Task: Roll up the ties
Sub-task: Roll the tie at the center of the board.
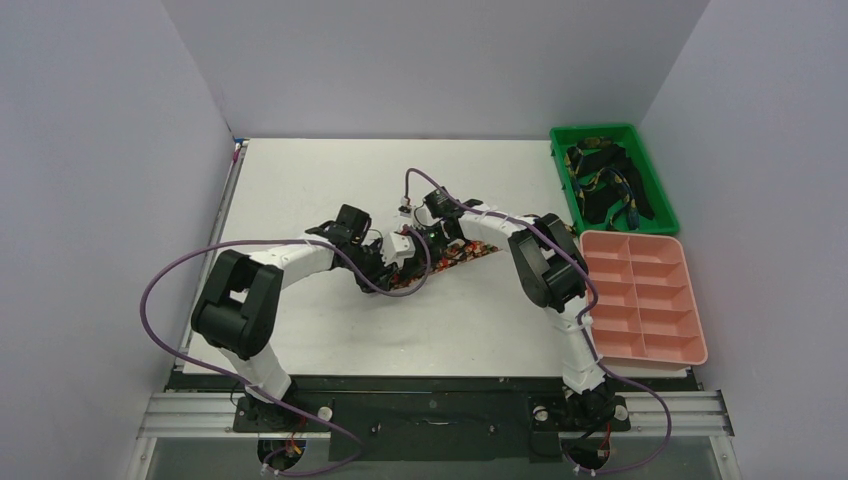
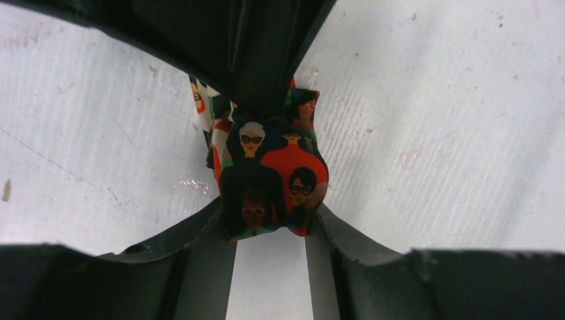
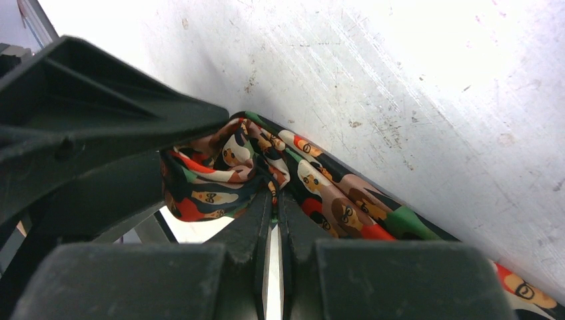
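Both arms meet mid-table (image 1: 330, 180), right over the printed tie (image 1: 455, 262), which lies just right of centre in the overhead view, its flat length angling toward the upper right. On the left wrist camera, the left gripper (image 2: 270, 230) has the tie's bunched, rolled end wedged between its two fingers (image 2: 213, 230). The cloth of red, black and green faces in glasses bulges out above them, so that is a grasp on the roll. The right gripper (image 3: 272, 200) is clenched nearly tight, its tips nipping a fold of the tie where the roll meets the flat run, and that run trails off to the lower right of the right wrist frame. Well apart, in the upper right of the overhead view, a green bin (image 1: 558, 170) holds a tangle of dark ties (image 1: 605, 185). A pink compartment tray (image 1: 697, 310) sits just below it.
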`<state>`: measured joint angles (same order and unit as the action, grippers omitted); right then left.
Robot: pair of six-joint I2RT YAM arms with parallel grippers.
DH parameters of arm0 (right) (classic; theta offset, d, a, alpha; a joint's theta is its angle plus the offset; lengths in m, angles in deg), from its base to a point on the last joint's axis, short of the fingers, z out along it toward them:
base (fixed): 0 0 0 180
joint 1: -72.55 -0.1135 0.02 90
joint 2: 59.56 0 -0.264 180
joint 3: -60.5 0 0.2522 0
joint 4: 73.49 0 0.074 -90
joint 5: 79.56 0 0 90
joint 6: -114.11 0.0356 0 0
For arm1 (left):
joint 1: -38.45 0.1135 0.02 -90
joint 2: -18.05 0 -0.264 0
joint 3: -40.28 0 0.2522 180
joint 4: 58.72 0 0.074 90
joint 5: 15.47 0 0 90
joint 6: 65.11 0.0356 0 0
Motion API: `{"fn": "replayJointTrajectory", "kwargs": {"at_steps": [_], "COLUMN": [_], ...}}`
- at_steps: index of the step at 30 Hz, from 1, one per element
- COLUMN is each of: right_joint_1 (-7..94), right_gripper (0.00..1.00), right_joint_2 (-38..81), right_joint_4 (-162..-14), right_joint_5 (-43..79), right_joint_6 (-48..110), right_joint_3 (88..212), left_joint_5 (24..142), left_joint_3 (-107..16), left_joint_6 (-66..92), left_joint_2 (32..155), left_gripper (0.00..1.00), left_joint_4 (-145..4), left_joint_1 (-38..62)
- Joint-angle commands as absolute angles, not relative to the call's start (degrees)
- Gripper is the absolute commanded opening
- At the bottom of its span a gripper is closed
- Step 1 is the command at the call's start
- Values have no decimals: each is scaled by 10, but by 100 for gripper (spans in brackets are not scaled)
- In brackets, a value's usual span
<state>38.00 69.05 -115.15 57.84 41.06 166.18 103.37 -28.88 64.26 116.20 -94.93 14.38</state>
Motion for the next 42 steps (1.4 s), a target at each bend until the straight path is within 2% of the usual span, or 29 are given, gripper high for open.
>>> {"fn": "replayJointTrajectory", "kwargs": {"at_steps": [1, 9, 16, 22, 25, 30, 36, 42], "right_joint_1": [383, 383, 385, 390, 400, 425, 448, 432], "right_gripper": [0, 0, 0, 0, 7, 25, 36, 38], "right_joint_2": [665, 689, 698, 690, 679, 644, 621, 625], "right_joint_4": [-1118, -1064, -1017, -985, -983, -1004, -1010, -927], "right_joint_5": [569, 567, 593, 615, 622, 633, 660, 680], "right_joint_6": [427, 470, 494, 523, 532, 536, 544, 622], "right_joint_3": [1655, 1655, 1639, 1621, 1612, 1596, 1584, 1574], "left_joint_5": [1072, 1065, 1017, 967, 970, 974, 978, 979], "left_joint_3": [-324, -369, -453, -474, -465, -466, -475, -480], "left_joint_6": [637, 604, 596, 629, 633, 635, 638, 639], "left_joint_2": [1152, 1161, 1247, 1294, 1304, 1307, 1316, 1320], "left_gripper": [34, 34, 40, 38, 33, 28, 28, 30], "left_joint_4": [-947, -958, -1024, -1052, -1059, -1064, -1075, -1080], "left_joint_1": [134, 125, 95, 78, 80, 81, 81, 81]}}
